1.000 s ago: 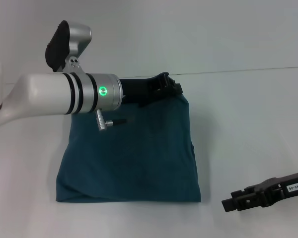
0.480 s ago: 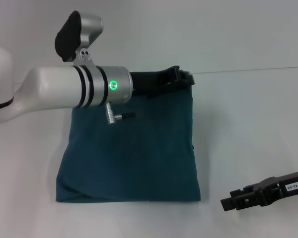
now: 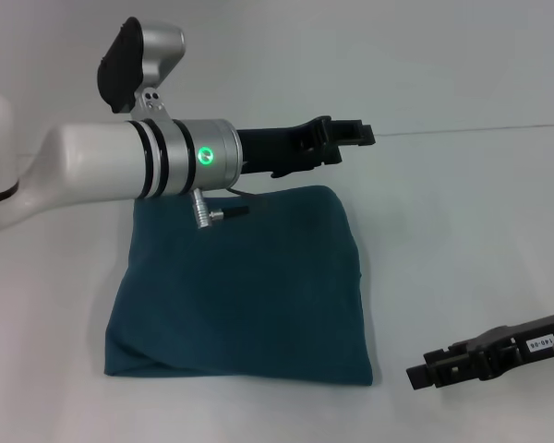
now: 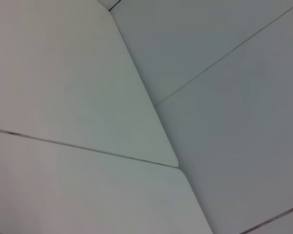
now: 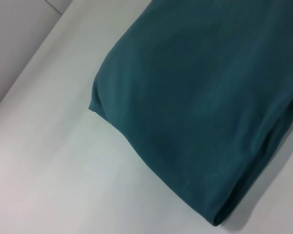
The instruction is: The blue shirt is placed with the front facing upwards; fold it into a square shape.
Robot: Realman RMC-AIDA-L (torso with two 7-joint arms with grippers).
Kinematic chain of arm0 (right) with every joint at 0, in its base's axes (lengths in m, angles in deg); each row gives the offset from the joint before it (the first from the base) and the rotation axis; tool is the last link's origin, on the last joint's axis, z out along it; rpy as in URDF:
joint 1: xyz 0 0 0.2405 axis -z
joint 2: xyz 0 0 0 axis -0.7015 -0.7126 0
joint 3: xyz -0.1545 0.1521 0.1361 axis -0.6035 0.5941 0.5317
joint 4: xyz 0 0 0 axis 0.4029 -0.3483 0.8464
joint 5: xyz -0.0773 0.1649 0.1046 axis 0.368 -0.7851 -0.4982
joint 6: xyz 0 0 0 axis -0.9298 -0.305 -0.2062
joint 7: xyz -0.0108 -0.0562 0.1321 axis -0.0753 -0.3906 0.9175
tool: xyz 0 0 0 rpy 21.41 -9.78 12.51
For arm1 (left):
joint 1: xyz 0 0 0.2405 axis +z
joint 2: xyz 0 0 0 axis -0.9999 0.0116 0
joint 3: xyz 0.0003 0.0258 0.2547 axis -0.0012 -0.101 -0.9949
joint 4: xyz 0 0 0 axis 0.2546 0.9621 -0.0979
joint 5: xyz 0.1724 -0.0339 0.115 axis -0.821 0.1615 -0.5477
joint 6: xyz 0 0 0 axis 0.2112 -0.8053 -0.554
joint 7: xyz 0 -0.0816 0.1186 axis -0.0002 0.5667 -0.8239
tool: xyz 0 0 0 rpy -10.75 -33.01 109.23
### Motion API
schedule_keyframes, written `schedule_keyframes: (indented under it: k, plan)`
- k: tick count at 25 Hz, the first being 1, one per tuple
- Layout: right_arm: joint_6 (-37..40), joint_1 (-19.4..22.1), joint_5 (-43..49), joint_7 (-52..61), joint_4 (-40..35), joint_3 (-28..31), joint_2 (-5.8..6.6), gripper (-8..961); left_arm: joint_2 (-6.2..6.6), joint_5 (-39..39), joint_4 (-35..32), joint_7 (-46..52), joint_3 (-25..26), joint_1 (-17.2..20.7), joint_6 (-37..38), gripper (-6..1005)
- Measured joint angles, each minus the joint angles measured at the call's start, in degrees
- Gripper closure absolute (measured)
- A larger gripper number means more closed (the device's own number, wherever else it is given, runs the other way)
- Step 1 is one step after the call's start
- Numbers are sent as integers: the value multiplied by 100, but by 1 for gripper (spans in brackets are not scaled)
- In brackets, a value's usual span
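Head view: we've got the shirt (image 3: 240, 286) lying on the worktop (image 3: 462, 231) as a rough square, so folding looks about done. Left gripper (image 3: 355, 134) hovers beyond it, right gripper (image 3: 420, 374) beside it; the left has its jaws part open, can't tell the right's.

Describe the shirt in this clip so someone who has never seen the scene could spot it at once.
On the white table, look just below the left gripper, which is raised beyond the far edge of the cloth. The blue shirt lies there folded into a rough square. It is the only cloth present, plain dark teal with no print showing; the right gripper sits off its near right corner.
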Motion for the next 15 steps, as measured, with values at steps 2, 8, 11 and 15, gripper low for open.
schedule_keyframes:
  k: [2,8,11,15]
  plan:
    - [8,-16,0,1,0,6,1,280,5,1,-92,-5,-13,34,126,443]
    - [11,-71,-56,82,-6,106,22,280,62,3,-1127,-34,-19,673,1022,313]
    - [21,-141,-84,280,-43,251,36,280,191,2,-1716,114,24,1209,1431,238]
    - [27,-369,-128,922,-72,601,179,280,366,-42,-1973,324,203,1783,1975,110]
